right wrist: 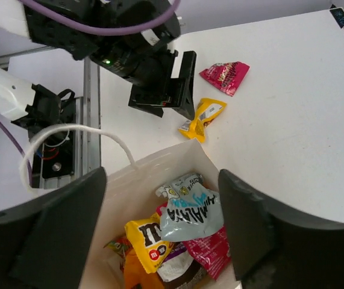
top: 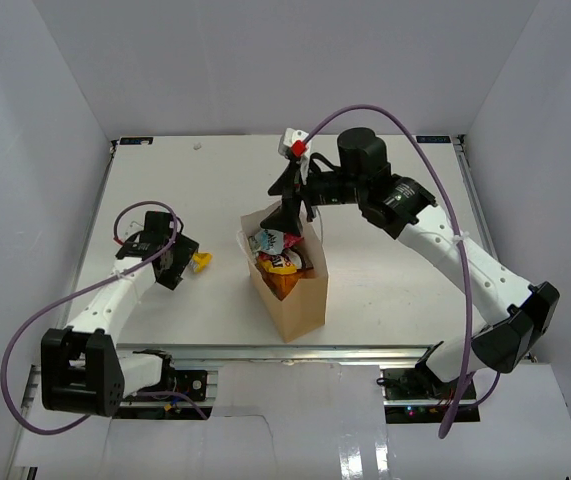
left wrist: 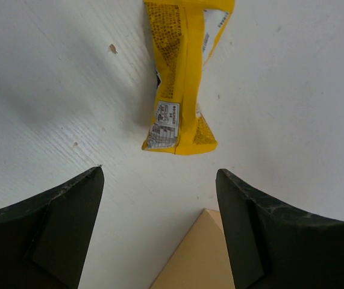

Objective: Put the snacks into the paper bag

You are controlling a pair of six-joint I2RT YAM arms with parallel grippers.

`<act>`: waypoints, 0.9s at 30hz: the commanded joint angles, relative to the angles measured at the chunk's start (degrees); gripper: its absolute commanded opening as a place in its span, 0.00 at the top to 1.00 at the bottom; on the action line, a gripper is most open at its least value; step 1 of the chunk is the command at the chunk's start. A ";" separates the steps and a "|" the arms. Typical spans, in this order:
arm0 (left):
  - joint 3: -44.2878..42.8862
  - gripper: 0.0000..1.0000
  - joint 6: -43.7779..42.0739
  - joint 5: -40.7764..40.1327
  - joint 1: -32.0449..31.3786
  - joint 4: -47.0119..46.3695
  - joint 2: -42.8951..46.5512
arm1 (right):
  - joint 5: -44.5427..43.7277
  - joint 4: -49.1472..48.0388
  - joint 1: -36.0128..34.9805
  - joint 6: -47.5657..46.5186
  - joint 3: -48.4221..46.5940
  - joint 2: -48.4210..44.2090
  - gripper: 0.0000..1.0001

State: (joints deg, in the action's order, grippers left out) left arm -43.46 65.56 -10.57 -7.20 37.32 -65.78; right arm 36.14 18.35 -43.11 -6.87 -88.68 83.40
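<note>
- The bag (top: 300, 300) stands in the middle of the table (top: 385, 200).
- A pile of snacks (top: 275, 255) lies in the bag.
- The right gripper (top: 295, 222) hangs over the bag's open top.
- The left gripper (top: 175, 262) is left of the bag.
- One packet (top: 201, 262) lies on the table between the left gripper and the bag.
- Another packet (right wrist: 225, 77) lies near it, farther back.

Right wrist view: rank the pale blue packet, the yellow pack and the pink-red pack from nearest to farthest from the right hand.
1. Pale blue packet, inside the paper bag below the right hand.
2. Yellow pack, on the table beyond the bag.
3. Pink-red pack, farther back on the table.
</note>
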 commanded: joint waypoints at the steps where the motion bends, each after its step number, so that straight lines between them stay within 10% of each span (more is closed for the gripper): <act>1: -3.01 0.15 -2.27 0.20 0.96 -1.81 -5.21 | 2.08 2.12 0.31 -6.73 -6.49 -2.36 0.15; 7: -7.95 0.16 -5.97 1.34 2.19 -5.85 -16.30 | 8.06 7.23 5.12 -16.33 -14.41 -2.01 0.09; 15: -9.45 0.55 -8.08 4.24 3.77 -8.40 -25.28 | 14.48 6.08 22.08 -12.73 -12.13 -3.76 0.10; 27: -6.55 0.79 -20.63 14.06 3.95 -14.72 -4.38 | 12.73 4.07 36.33 -13.60 10.71 -9.13 0.12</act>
State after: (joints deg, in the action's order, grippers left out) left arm -50.65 50.76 -2.09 -3.49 27.44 -77.58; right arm 48.66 23.75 -9.04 -19.92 -81.73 76.16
